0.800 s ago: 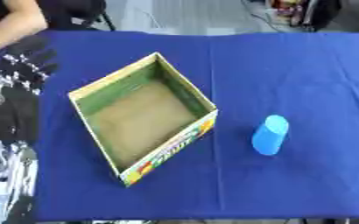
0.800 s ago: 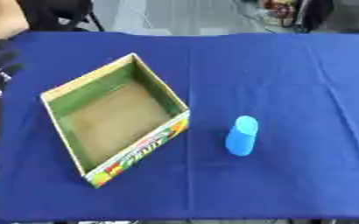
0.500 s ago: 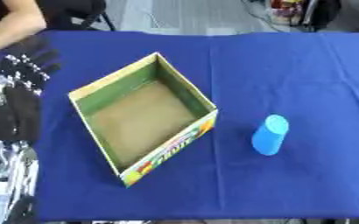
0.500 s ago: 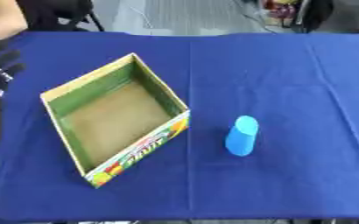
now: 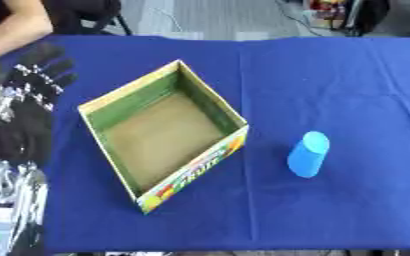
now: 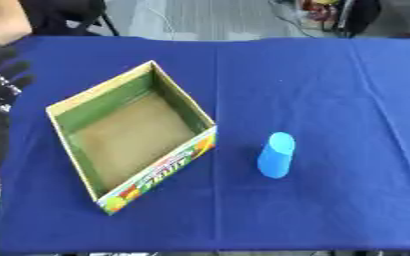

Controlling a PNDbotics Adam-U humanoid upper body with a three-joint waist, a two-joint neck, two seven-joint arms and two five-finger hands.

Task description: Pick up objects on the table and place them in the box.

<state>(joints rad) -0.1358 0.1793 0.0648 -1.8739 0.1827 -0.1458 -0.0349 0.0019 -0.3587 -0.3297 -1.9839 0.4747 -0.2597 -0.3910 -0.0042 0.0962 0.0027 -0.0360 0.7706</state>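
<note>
The left hand point(image 5: 35, 80) is seen at the left edge of the left eye view, black-gloved, over the near-left part of the counter point(image 5: 348, 85). Its fingers point(image 5: 55, 52) are spread and point away from the robot; nothing is held between them. The forearm behind it, black with silver parts, runs down the left margin toward the lower corner. The right hand is not seen in either view.

Just to the right of the left hand, apart from it, an open cardboard box point(image 5: 163, 136) is set on the blue cloth of the counter, turned so that one corner points to the far side. Its inner walls are green, its floor is plain brown, and its near outer wall carries a colourful fruit print with lettering that cannot be read. Nothing is seen inside the box.

To the right of the box, near it but not touching, a light blue cylinder point(image 5: 308, 154) is found on the counter. It is standing with its round end face turned up. It is well apart from the left hand, with the box between them.

At the far left corner a person's bare forearm point(image 5: 14, 27) is seen at the counter edge, touching neither box nor cylinder.
</note>
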